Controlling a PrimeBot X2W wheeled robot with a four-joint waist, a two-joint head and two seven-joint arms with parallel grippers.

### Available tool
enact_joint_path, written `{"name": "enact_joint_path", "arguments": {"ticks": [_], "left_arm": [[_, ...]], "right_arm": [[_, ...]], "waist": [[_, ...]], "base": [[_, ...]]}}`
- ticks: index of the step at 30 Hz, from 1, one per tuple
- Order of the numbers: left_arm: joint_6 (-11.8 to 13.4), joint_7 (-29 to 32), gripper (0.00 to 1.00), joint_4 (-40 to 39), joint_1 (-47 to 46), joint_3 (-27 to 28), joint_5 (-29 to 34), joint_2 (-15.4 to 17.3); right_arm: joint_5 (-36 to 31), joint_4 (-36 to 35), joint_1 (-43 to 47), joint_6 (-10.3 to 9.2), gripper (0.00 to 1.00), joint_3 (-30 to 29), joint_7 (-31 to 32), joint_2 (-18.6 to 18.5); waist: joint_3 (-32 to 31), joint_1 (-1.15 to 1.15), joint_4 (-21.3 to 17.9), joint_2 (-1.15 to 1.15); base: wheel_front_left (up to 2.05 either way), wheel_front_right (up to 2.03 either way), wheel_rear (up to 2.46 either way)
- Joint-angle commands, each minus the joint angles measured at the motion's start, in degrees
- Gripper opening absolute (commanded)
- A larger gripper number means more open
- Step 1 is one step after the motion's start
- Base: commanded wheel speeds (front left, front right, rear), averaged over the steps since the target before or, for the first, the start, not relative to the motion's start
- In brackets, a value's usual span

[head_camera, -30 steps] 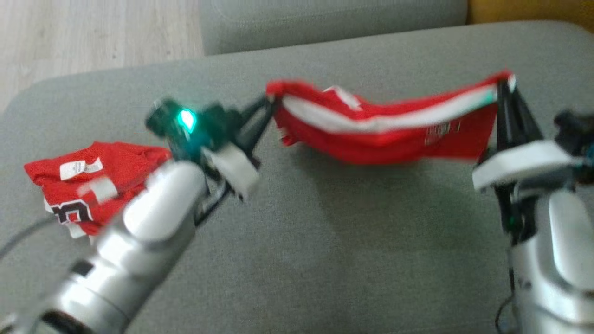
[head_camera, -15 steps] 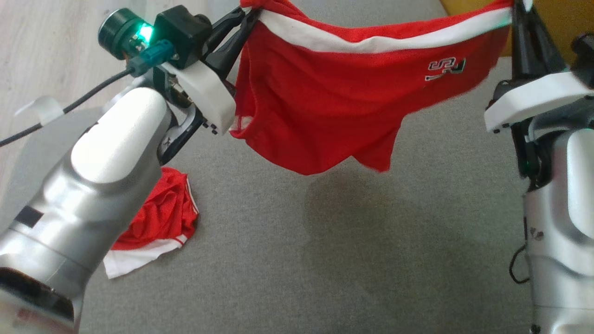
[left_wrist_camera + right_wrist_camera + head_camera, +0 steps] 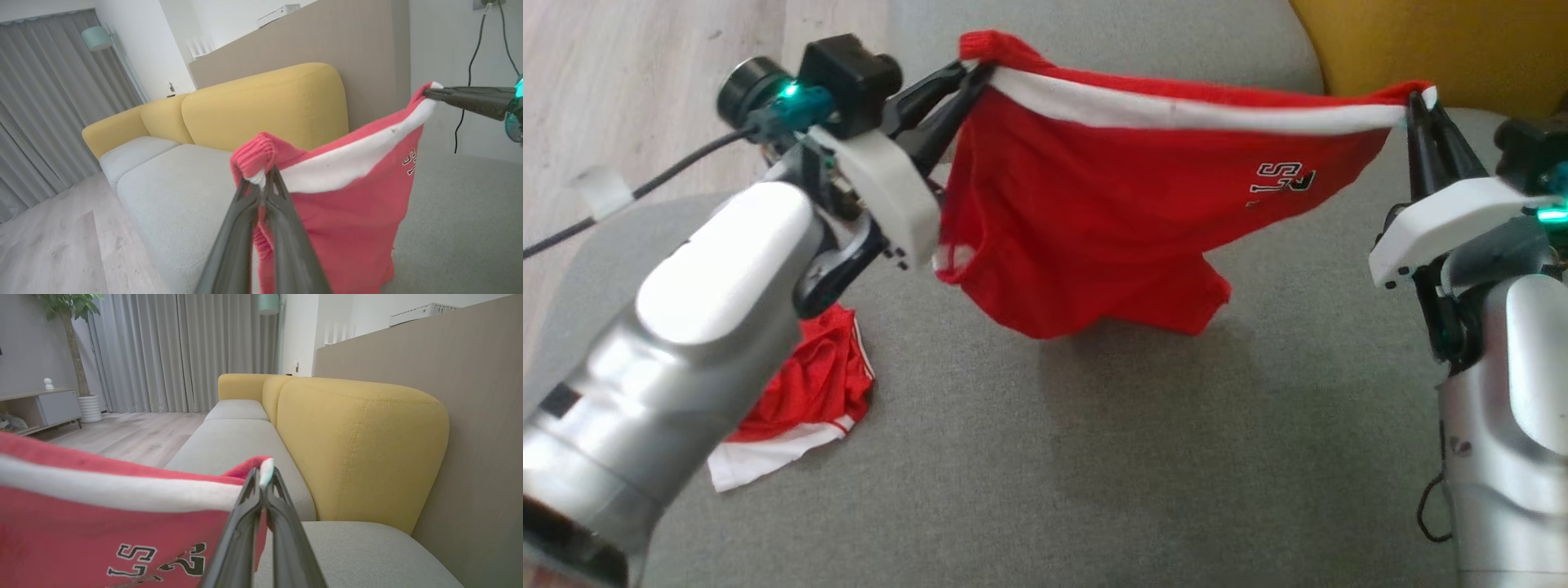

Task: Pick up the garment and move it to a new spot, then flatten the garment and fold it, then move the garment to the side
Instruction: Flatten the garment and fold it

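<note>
Garment (image 3: 1094,212) hangs between left gripper (image 3: 978,75) and right gripper (image 3: 1417,110), both clamped on it; pinches seem thin, your pull may slip one.

The right gripper (image 3: 263,475) pinches the white-banded top corner of a red garment (image 3: 122,526), its two dark fingers pressed together on the cloth. The garment spreads away to the left of the fingers, with black-and-white lettering low on its face. Beyond the fingertips run grey seat cushions (image 3: 233,443); to their right rises a yellow backrest (image 3: 359,449). Farther off to the left, grey curtains (image 3: 184,351) hang above a pale wooden floor (image 3: 122,435).
</note>
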Motion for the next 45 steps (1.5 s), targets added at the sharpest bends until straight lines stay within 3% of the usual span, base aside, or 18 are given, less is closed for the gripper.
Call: {"name": "enact_joint_path", "arguments": {"ticks": [1,6,12,18,23,31,37,45], "left_arm": [[0.1,0.18,0.0,-1.31,-3.4,2.64,-0.27,2.7],[0.17,1.49,0.0,-0.57,-4.94,3.8,-1.36,4.49],[0.14,0.74,0.0,5.14,-13.8,4.37,1.48,6.23],[1.19,-5.01,0.0,15.01,-28.43,8.44,3.53,4.03],[0.98,-10.76,0.0,22.39,-34.23,11.39,1.29,-0.42],[0.14,-13.67,0.0,25.76,-24.56,7.04,-4.07,-6.88],[0.12,-14.14,0.0,21.39,-11.7,-1.52,-7.76,-5.37],[0.11,-15.26,0.0,15.04,0.53,-8.42,-12.34,-3.05]], "right_arm": [[0.32,-2.52,-2.43,0.37,0.0,1.55,0.23,-0.19],[1.72,-1.25,-6.53,0.37,0.0,3.56,1.49,-0.71],[6.03,8.26,-21.66,0.37,0.0,9.29,-0.73,-2.51],[7.24,21.83,-42.07,0.37,0.0,8.57,-9.5,-2.04],[4.96,32.48,-51.11,0.37,0.0,6.66,-17.65,-1.14],[1.83,47.88,-47.28,0.37,0.0,9.85,-18.77,-4.24],[1.5,54.75,-39.7,0.37,0.0,16.06,-13.93,-7.81],[9.38,55.71,-31.3,0.37,0.0,24.74,-5.86,-11.57]], "waist": [[0.55,0.0,-0.17,0.0],[4.3,0.0,-1.68,0.0],[14.26,0.0,-4.2,0.0],[22.04,0.0,-6.24,0.0],[23.67,0.0,-6.17,0.0],[23.57,0.0,-3.39,0.0],[21.93,0.0,-1.94,0.0],[17.93,0.0,-0.87,0.0]], "base": [[0.0,0.0,0.0],[0.0,0.0,0.0],[0.0,0.0,0.0],[0.0,0.0,0.0],[0.0,0.0,0.0],[0.0,0.0,0.0],[0.0,0.0,0.0],[0.0,0.0,0.0]]}}
